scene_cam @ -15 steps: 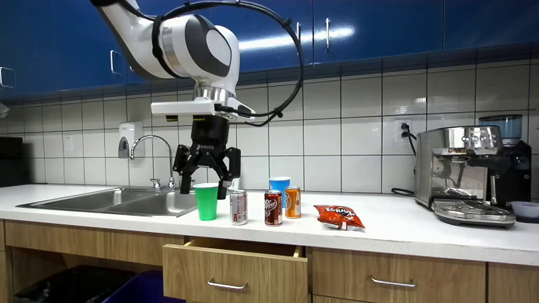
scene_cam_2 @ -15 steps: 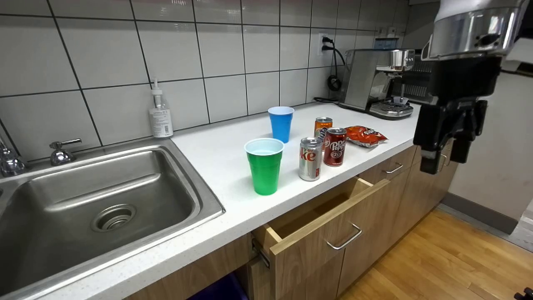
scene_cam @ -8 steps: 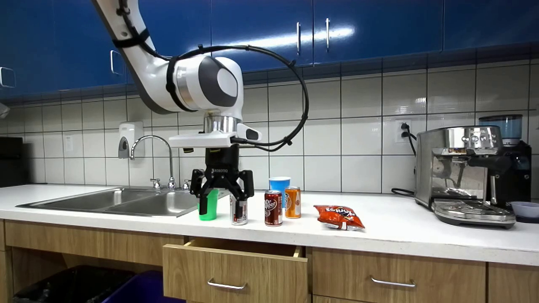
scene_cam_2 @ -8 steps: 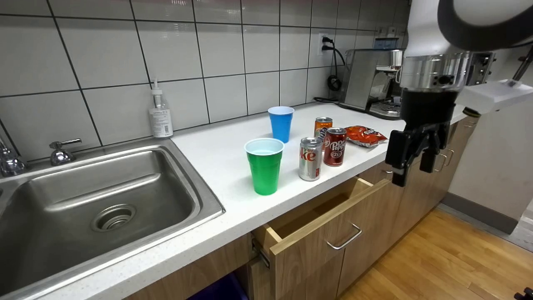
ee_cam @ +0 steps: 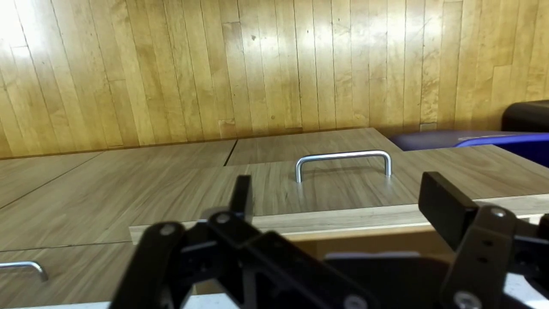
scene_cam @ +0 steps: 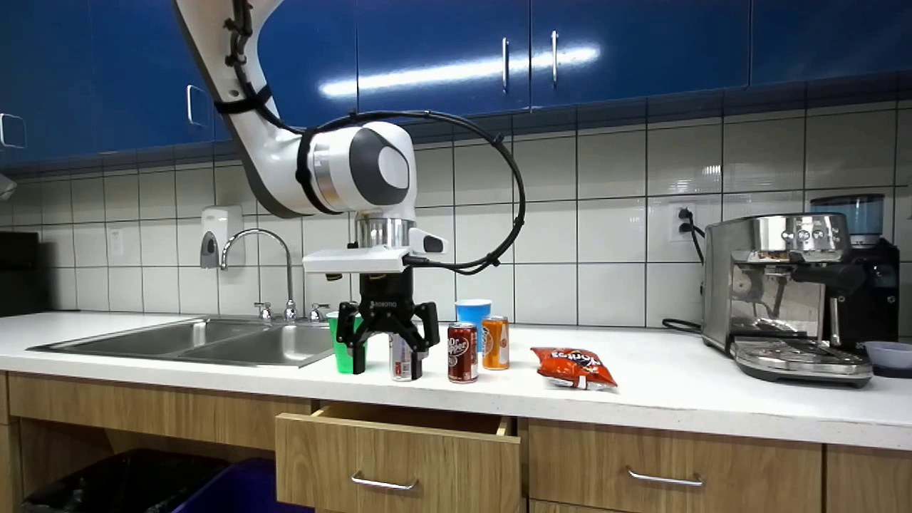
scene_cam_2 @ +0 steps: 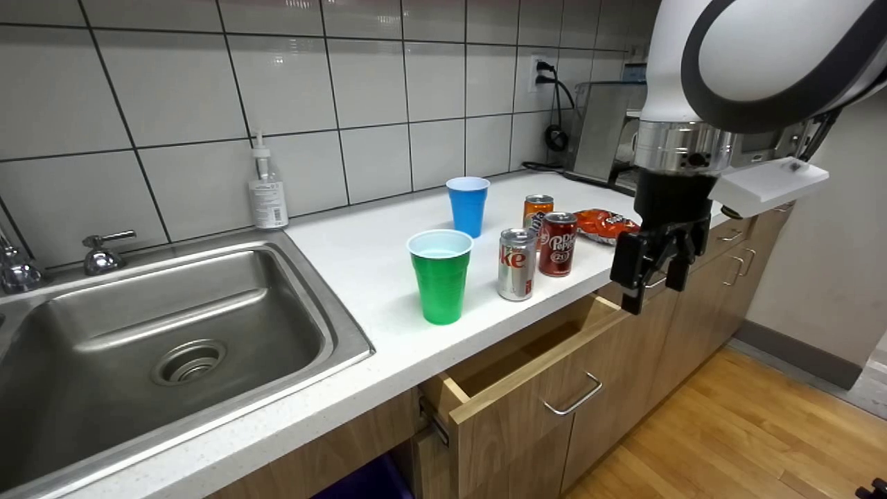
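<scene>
The black Robotiq gripper (scene_cam: pixel 387 366) hangs pointing down and released, its jaws spread wide around bare air; beneath it in the wrist view lies the wood-faced drawer (scene_cam_2: pixel 513 430), standing partway out from under the white countertop (scene_cam: pixel 641 385), its chrome bar handle (ee_cam: pixel 341 156) showing in line with the gap between the fingers (ee_cam: pixel 446 206), lower than them; in an exterior view the fingers cross the line of sight to the green plastic cup (scene_cam_2: pixel 441 284) and the silver Coke can (scene_cam_2: pixel 516 267), both upright on the countertop; the Dr Pepper can (scene_cam_2: pixel 557 249) stands just beside the Coke can, with the orange soda can (scene_cam: pixel 495 343) and the blue plastic cup (scene_cam_2: pixel 468 210) nearer the tiled wall (scene_cam: pixel 613 228); the red Doritos bag (scene_cam: pixel 576 367) lies near the cans, on the side toward the stainless espresso machine (scene_cam: pixel 721 299); on the opposite side, past the green cup, the stainless two-basin sink (scene_cam_2: pixel 317 291) is set into the countertop; a clear pump bottle (scene_cam_2: pixel 269 201) stands between the sink's rim and the wall; a purple bin (scene_cam: pixel 239 491) sits under the countertop beside the drawer.
</scene>
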Motion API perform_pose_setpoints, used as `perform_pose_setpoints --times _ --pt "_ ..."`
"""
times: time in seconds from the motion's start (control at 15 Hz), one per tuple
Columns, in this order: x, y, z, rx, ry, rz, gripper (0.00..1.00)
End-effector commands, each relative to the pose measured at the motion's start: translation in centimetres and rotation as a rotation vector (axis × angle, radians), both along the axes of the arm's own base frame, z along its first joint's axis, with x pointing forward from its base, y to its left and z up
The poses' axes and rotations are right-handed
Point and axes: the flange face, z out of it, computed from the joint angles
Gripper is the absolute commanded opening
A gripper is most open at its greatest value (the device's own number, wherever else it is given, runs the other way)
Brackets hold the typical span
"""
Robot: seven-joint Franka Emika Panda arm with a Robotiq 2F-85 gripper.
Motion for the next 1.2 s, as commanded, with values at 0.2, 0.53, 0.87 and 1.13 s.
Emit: perform_pose_setpoints --times 0.2,0.53,0.87,1.13 --pt "0.0 0.0 0.1 0.000 0.000 0.000 1.00" --pt "0.4 -0.3 -1.0 -0.007 -0.031 -0.001 1.00" --pt "1.8 0.1 -3.1 -0.020 -0.105 0.025 1.00" --pt "3.1 0.2 -5.0 -0.020 -0.138 0.043 1.00"
